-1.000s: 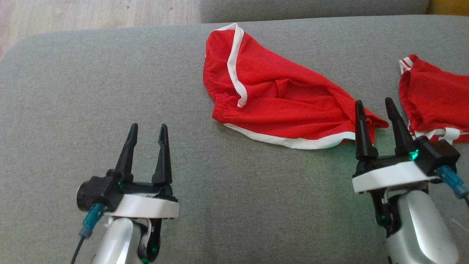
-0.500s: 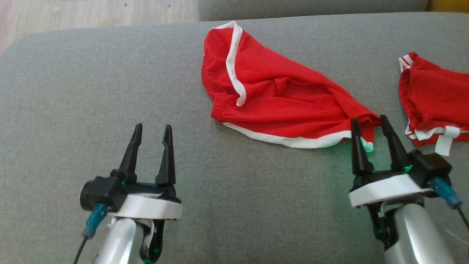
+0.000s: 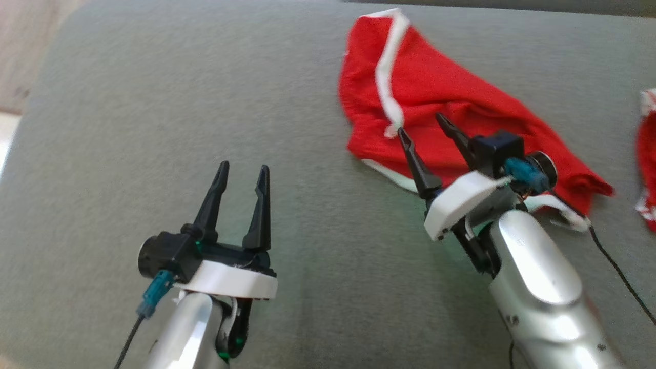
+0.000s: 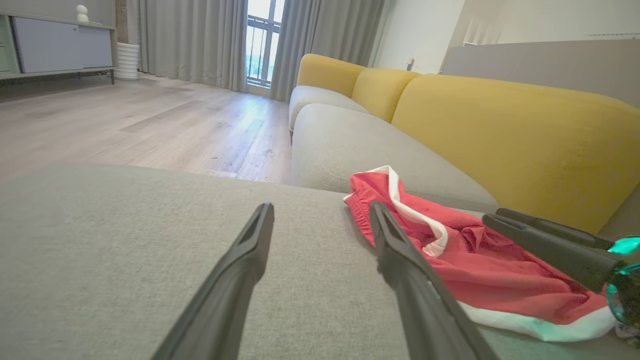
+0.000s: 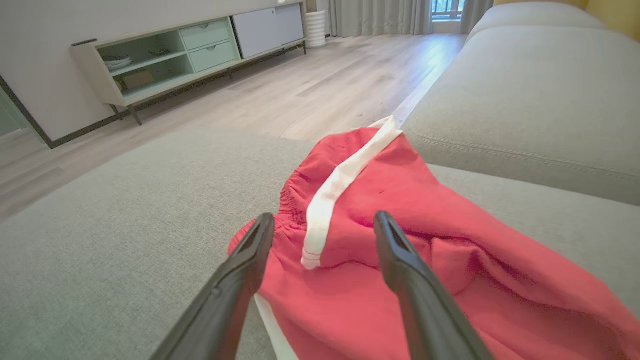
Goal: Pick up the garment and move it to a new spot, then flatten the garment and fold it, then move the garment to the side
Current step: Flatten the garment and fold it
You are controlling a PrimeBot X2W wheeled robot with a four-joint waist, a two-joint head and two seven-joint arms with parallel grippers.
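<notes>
The garment (image 3: 451, 97) is a pair of red shorts with white trim, crumpled on the grey sofa seat (image 3: 154, 128); it also shows as the garment (image 4: 480, 270) and the garment (image 5: 425, 240). My right gripper (image 3: 423, 128) hovers open over the garment's near left part, fingers pointing at the white side stripe, nothing between them. In the right wrist view the right gripper (image 5: 325, 222) frames the stripe's end. My left gripper (image 3: 242, 171) stands open over bare cushion, left of the garment; the left gripper (image 4: 322, 212) holds nothing.
A second red and white piece of clothing (image 3: 647, 159) lies at the right edge. The sofa's yellow backrest (image 4: 510, 135) rises behind the seat. A wooden floor (image 5: 310, 85) and a low cabinet (image 5: 190, 50) lie beyond the cushion's far edge.
The head camera has shifted, so the whole picture moved. My right gripper has swung left and forward from the garment's right tip to over its left part. Both grippers stay open.
</notes>
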